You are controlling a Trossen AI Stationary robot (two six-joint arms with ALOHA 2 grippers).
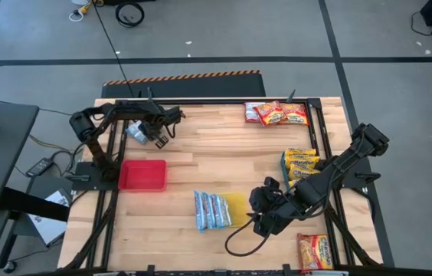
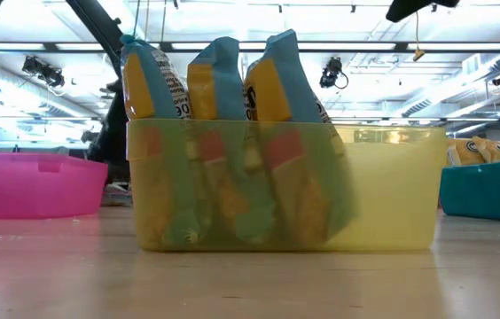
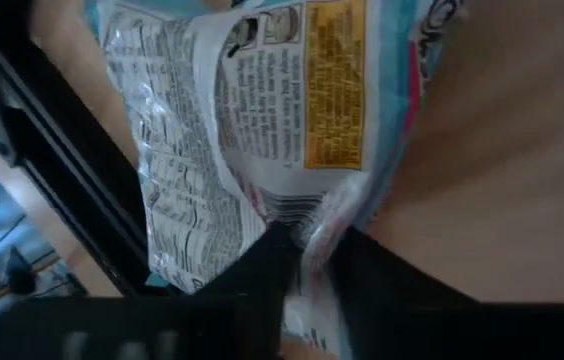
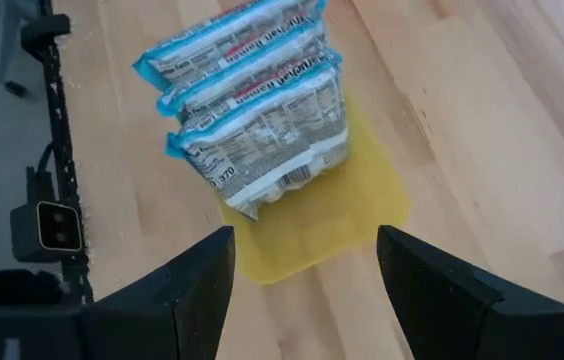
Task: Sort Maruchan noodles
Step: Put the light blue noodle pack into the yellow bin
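- While the left gripper [image 1: 157, 136] sits near the bench's far-left corner, its fingers [image 3: 262, 262] are pinching the crimped end seam of a blue-and-white Maruchan packet [image 3: 262, 130]; the packet's label side fills the left wrist view.
- Other noodles: 3 blue-and-white packets [image 1: 211, 210] stand on edge in the yellow tray [image 1: 238, 205] near the middle of the near edge; red packets [image 1: 276, 113] lie at the far-right corner, yellow-orange packets [image 1: 300, 163] by the right edge, and 1 more red packet [image 1: 313, 251] at the near-right corner.
- The red tray [image 1: 142, 175] lies by the left edge, seemingly empty.
- The right gripper [image 4: 304, 262] hovers beside the yellow tray, fingers spread, holding nothing.
- Risk: the hold is only on a thin slippery seam, so the packet could slide out or swing during a carry, and the plastic could tear.
- Risk: the right arm crowds the yellow tray, so a delivery there could bring the 2 arms into contact or tip the standing packets.
- Hard to tell: how deep the seam sits between the fingers, whether the packet is lifted off the wood, and the count in the yellow-orange pile. The low view shows a teal bin at its right edge, largely cut off.
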